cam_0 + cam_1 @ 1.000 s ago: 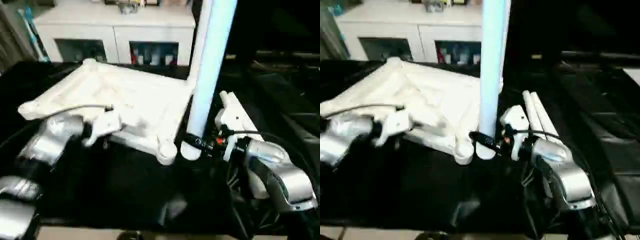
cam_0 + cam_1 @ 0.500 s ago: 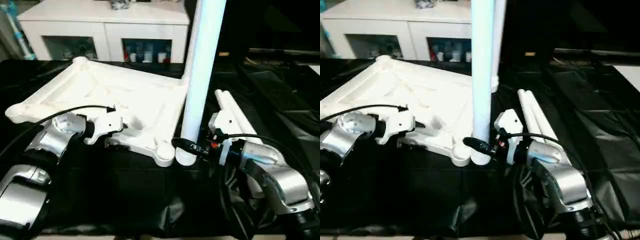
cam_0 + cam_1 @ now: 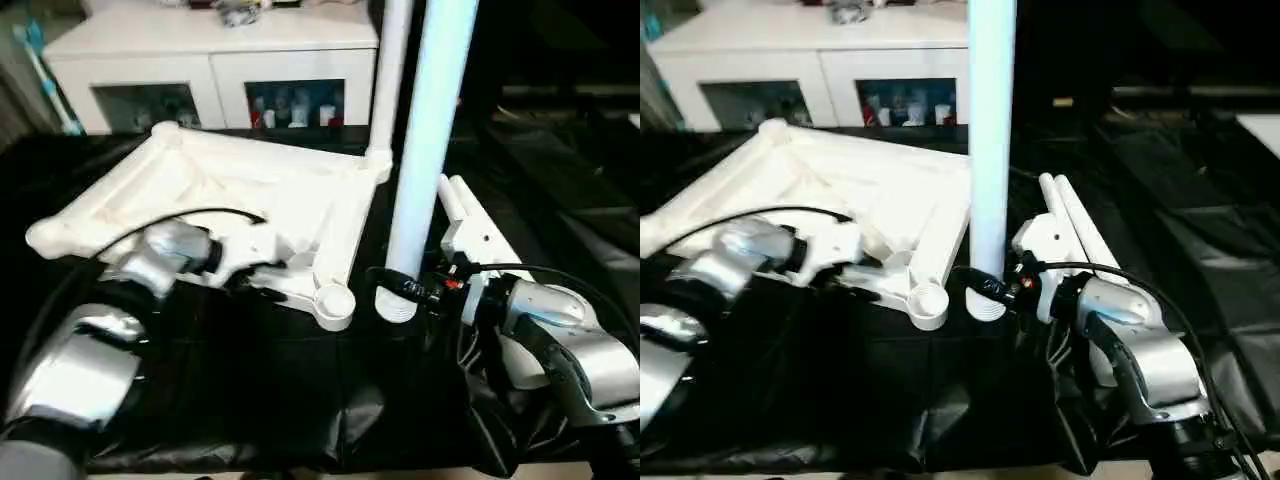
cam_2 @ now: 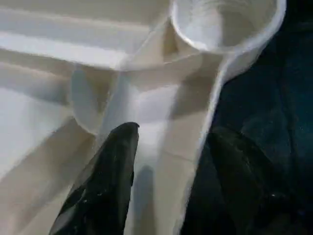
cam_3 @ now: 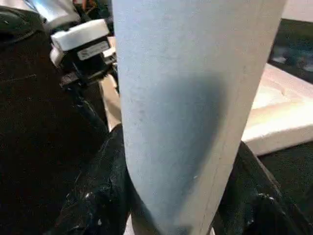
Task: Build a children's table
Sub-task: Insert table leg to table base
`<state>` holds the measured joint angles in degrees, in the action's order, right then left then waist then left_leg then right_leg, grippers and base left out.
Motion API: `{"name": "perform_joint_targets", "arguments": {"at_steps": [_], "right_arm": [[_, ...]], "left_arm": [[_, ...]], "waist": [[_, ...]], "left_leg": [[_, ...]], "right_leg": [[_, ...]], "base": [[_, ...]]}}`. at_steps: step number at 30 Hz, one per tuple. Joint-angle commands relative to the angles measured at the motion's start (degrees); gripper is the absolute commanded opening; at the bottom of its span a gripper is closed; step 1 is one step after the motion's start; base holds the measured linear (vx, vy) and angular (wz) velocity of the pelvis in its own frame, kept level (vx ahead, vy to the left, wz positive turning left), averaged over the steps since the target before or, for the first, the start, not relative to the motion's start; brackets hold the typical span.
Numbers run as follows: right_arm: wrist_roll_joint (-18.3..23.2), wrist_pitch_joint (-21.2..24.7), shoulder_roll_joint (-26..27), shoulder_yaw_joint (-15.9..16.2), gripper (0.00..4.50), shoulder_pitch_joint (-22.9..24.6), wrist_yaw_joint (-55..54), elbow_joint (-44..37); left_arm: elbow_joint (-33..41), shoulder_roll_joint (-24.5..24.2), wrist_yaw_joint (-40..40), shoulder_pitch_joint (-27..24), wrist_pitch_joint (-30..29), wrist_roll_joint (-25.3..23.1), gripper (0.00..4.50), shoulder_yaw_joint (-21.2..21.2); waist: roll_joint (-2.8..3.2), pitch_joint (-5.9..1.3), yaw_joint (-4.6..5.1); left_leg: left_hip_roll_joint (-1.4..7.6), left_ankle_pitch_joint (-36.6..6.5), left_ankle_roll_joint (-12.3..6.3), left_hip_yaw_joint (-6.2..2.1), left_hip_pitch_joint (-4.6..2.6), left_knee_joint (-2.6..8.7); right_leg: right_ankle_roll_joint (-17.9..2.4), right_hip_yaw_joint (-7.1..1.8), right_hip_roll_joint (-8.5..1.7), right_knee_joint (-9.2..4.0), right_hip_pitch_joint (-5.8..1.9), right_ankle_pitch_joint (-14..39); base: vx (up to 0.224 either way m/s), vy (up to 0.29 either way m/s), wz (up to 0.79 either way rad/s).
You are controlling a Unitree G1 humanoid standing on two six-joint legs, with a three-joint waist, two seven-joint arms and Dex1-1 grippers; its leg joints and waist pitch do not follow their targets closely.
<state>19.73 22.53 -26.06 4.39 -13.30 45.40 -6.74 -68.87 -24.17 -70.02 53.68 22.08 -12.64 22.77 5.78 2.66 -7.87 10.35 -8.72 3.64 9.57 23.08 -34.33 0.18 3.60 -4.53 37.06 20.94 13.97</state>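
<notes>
Left gripper [image 3: 262, 283] now straddling tabletop [image 3: 230, 180] rim

Head stereo overhead; wrist close-ups.

One tabletop [image 3: 250, 200] is lying upside down on the black cloth [image 3: 250, 390]. Four legs are showing: one [image 3: 432, 150] standing upright just beside the tabletop's near socket [image 3: 333, 303], one [image 3: 388, 80] standing in its far corner, and two [image 3: 1070, 215] lying side by side just beyond the upright one. Three corner sockets are sitting open. One cabinet [image 3: 215, 60] is standing behind the tabletop. Two claws are working.
</notes>
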Motion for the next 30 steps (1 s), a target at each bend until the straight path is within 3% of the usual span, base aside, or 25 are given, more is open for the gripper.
{"name": "perform_joint_targets", "arguments": {"at_steps": [1, 3, 4, 7, 8, 9, 13, 15, 25, 26, 27, 28, 29, 30], "right_arm": [[0.6, 0.2, -0.5, -1.5, 1.86, -0.1, -0.2, -2.6], [0.0, -0.4, -0.8, -1.4, 1.86, 0.1, -0.1, -2.3], [-0.2, -0.5, -0.8, -1.4, 1.86, 0.2, -0.1, -2.3], [-0.1, -0.3, -0.9, -1.4, 1.86, 0.1, 0.0, -2.4], [-0.1, -0.2, -0.9, -1.4, 1.86, 0.0, 0.0, -2.4], [-0.1, -0.3, -0.9, -1.2, 1.86, -0.1, 0.0, -2.3], [-0.5, -0.9, -0.5, -0.4, 1.86, -0.5, -0.2, -1.5], [-0.7, -1.1, -0.4, -0.3, 1.86, -0.6, -0.3, -1.2], [-1.2, -2.2, 1.1, 0.5, 1.86, -1.9, -0.8, 0.6], [-1.1, -2.1, 1.3, 0.3, 1.86, -2.1, -1.0, 0.8], [-0.7, -1.8, 1.9, 0.0, 1.86, -2.4, -1.5, 1.2], [-0.5, -1.2, 2.4, -0.2, 1.86, -2.7, -2.1, 1.4], [-0.5, -1.2, 2.4, -0.2, 1.86, -2.8, -2.1, 1.4], [-0.4, -0.5, 3.2, -0.5, 1.86, -3.3, -3.1, 1.9]], "left_arm": [[-1.0, -0.7, -1.3, 1.0, 0.0, -1.6, 2.31, 0.8], [-1.7, -0.6, -2.0, 1.2, -0.6, -2.2, 2.22, 0.9], [-1.9, -0.6, -2.1, 1.2, -0.7, -2.4, 1.97, 1.0], [-2.8, -0.8, -2.0, 1.7, -1.7, -3.3, 1.92, 1.7], [-3.1, -0.8, -1.5, 1.9, -2.1, -3.3, 1.79, 1.6], [-3.4, -0.7, -0.7, 2.1, -2.5, -3.3, 1.63, 1.4], [-4.2, -0.1, -0.5, 2.8, -6.6, -3.3, 1.46, 0.4], [-4.2, 0.0, -1.0, 2.7, -7.3, -3.3, 1.15, 0.3], [-3.8, -1.0, -0.3, 0.5, -14.1, -6.8, 0.44, 3.0], [-3.6, -0.8, -0.7, 0.2, -16.0, -6.5, 0.41, 2.7], [-2.9, -0.3, -1.3, -0.6, -19.0, -5.1, 0.39, 1.5], [-2.2, 0.2, -1.2, -1.1, -21.3, -3.9, 0.36, 0.3], [-2.1, 0.3, -1.1, -1.2, -21.5, -3.8, 0.36, 0.2], [-0.7, 1.1, 0.3, -2.2, -23.4, -1.8, 0.30, -1.9]], "waist": [[-0.42, -4.21, 0.22], [-0.07, -4.29, 0.25], [-0.04, -4.29, 0.24], [0.01, -4.25, 0.31], [-0.27, -4.28, 0.30], [-0.09, -4.29, 0.26], [-0.49, -4.24, 0.12], [-0.47, -4.18, 0.11], [-0.74, -3.85, 0.38], [-1.00, -3.78, 0.50], [-0.89, -3.69, 0.68], [-1.44, -3.65, 0.86], [-1.27, -3.66, 0.98], [-1.47, -3.54, 1.20]], "left_leg": [[2.48, -11.5, -2.69, -1.24, -1.43, 3.43], [2.60, -11.3, -3.02, -1.23, -1.51, 3.38], [2.65, -11.3, -3.07, -1.24, -1.53, 3.38], [2.80, -12.4, -3.15, -1.27, -1.63, 3.57], [2.87, -12.5, -3.18, -1.27, -1.64, 3.61], [2.86, -12.4, -3.26, -1.27, -1.64, 3.55], [2.78, -11.5, -3.85, -1.17, -1.51, 3.50], [2.75, -11.2, -3.98, -1.14, -1.47, 3.49], [2.75, -12.0, -4.04, -1.22, -1.32, 3.85], [2.68, -12.4, -3.93, -1.18, -1.39, 3.86], [2.64, -12.4, -3.81, -1.19, -1.29, 3.93], [2.58, -12.1, -3.89, -1.14, -1.21, 4.00], [2.58, -12.0, -3.91, -1.16, -1.18, 3.98], [2.53, -12.1, -4.17, -1.16, -1.05, 4.06]], "right_leg": [[-13.3, -2.50, -4.35, -4.73, -2.34, -0.6], [-13.5, -2.48, -4.34, -4.72, -2.22, -0.3], [-13.6, -2.49, -4.33, -4.71, -2.19, -0.4], [-14.0, -2.45, -4.34, -4.75, -2.03, 0.2], [-14.1, -2.45, -4.39, -4.74, -2.06, 0.1], [-14.2, -2.48, -4.44, -4.68, -2.02, -0.2], [-14.1, -2.49, -4.55, -4.79, -1.97, 0.2], [-14.0, -2.50, -4.53, -4.79, -1.93, 0.5], [-13.3, -2.50, -4.64, -5.07, -1.82, 3.8], [-13.3, -2.52, -4.72, -5.26, -1.83, 5.3], [-13.2, -2.52, -4.74, -5.37, -1.85, 6.5], [-13.3, -2.47, -4.71, -5.35, -1.84, 6.9], [-13.4, -2.45, -4.77, -5.24, -1.89, 7.1], [-13.0, -2.39, -4.69, -5.52, -1.90, 8.2]], "base": [[0.000, 0.000, 0.00], [0.000, 0.000, 0.00], [0.000, 0.000, 0.00], [0.000, 0.000, 0.00], [0.000, 0.000, 0.00], [0.000, 0.000, 0.00], [0.000, 0.000, 0.00], [0.000, 0.000, 0.00], [0.000, 0.000, 0.00], [0.000, 0.000, 0.00], [0.000, 0.000, 0.00], [0.000, 0.000, 0.00], [0.000, 0.000, 0.00], [0.000, 0.000, 0.00]]}}
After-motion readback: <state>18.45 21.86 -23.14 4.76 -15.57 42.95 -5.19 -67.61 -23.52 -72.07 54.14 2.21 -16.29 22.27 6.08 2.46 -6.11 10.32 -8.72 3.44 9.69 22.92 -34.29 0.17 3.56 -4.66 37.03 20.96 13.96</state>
